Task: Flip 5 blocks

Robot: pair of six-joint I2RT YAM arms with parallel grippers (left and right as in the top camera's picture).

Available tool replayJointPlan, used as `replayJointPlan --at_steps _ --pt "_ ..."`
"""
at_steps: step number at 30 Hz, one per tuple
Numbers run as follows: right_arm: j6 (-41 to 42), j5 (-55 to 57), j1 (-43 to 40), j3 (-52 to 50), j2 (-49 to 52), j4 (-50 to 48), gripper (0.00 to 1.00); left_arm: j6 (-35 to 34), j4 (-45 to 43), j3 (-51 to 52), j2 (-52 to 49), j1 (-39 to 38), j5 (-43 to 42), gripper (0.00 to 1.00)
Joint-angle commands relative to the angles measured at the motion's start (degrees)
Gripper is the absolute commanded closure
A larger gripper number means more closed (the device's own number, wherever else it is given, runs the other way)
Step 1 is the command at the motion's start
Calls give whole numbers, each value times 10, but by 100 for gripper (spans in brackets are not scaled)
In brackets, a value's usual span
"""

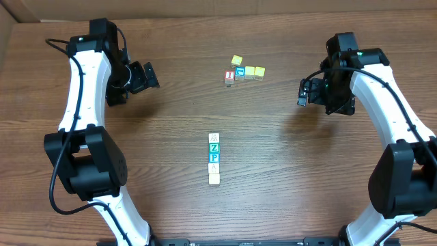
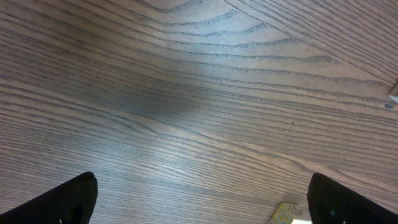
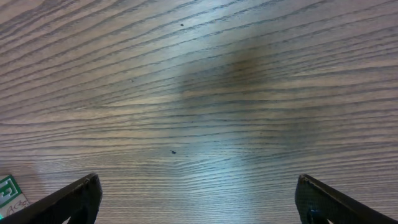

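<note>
Five blocks lie in a straight column at the table's middle. From far to near they are a whitish one (image 1: 214, 138), a green Z (image 1: 214, 147), a teal P (image 1: 214, 158), another whitish one (image 1: 214, 168) and a plain tan one (image 1: 214, 178). My left gripper (image 1: 147, 75) hovers open at the far left, well away from the column. My right gripper (image 1: 302, 92) hovers open at the far right, equally distant. The left wrist view shows the left gripper (image 2: 202, 208) spread wide over bare wood. In the right wrist view, nothing lies between the right gripper's (image 3: 199, 202) fingers either.
A separate cluster sits at the back centre: a yellow cube (image 1: 236, 61), a teal cube (image 1: 240, 70), a red-faced cube (image 1: 229, 76) and two yellow-green cubes (image 1: 255, 72). A yellow cube corner (image 2: 285, 214) peeks in beside my left gripper's right finger. A green-marked cube (image 3: 9, 191) shows at the right wrist view's left edge.
</note>
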State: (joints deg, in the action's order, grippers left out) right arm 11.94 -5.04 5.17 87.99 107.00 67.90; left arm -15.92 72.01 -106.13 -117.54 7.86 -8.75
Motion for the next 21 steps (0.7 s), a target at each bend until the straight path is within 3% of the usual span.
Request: replayJointPlan --at_steps 1,7,21 --pt "1 7 -2 9 -10 -3 0 11 -1 -9 1 -2 3 0" --pt "1 7 2 9 -56 -3 0 11 -1 -9 1 -2 4 0" --pt "1 7 4 9 -336 -3 0 11 -1 -9 1 -2 4 0"
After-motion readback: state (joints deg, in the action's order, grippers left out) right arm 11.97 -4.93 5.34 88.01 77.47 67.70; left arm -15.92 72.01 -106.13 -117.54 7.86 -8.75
